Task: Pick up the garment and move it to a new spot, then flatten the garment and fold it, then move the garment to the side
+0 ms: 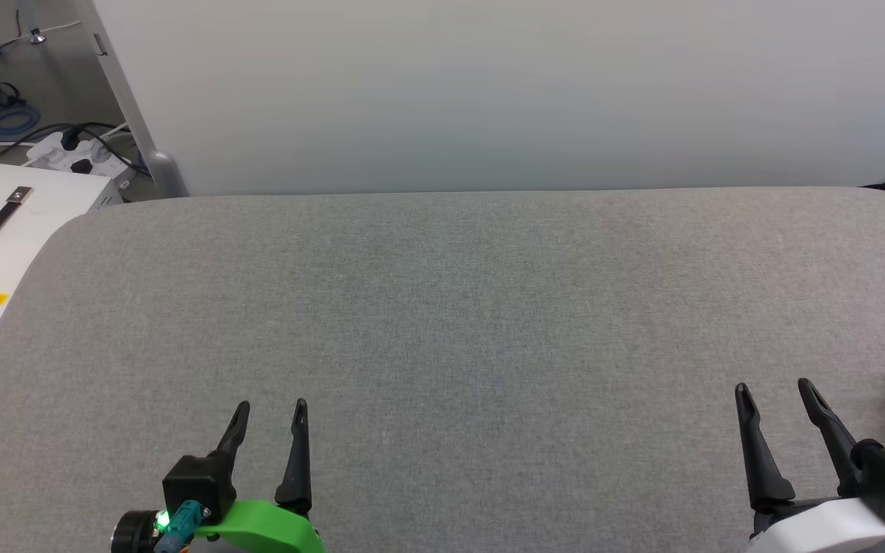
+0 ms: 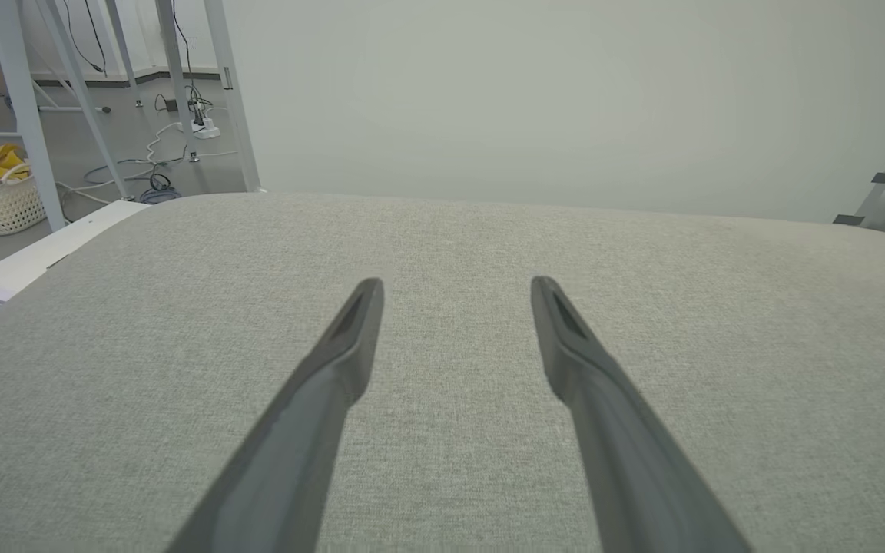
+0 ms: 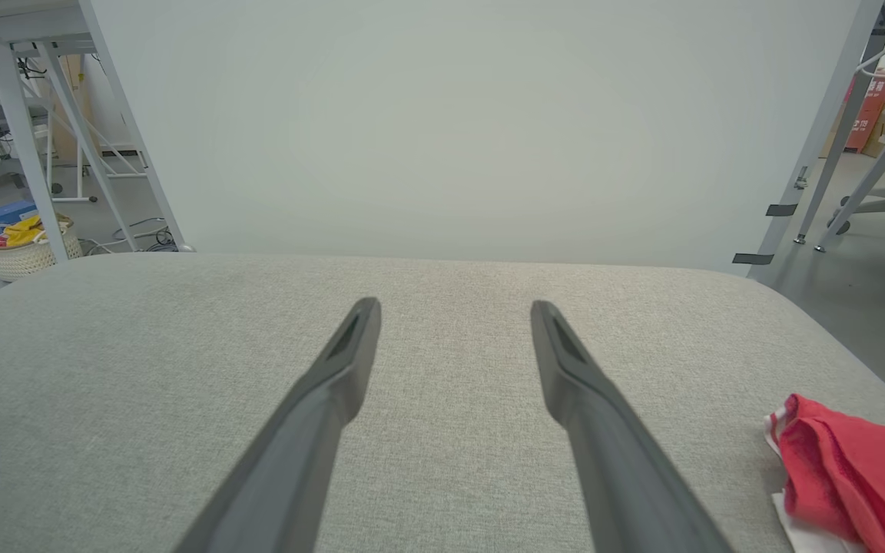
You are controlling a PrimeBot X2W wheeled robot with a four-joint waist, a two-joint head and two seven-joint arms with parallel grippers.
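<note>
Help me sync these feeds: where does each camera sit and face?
Head view: on the head, looking forward and down at the table; left gripper lower left, right gripper lower right, both open.
Left wrist view: on the left wrist, looking along its fingers across the table to a white panel.
Right wrist view: on the right wrist, likewise along its fingers; garment lower right.
Shared: head and right wrist views both show the garment at the table's right edge.
</note>
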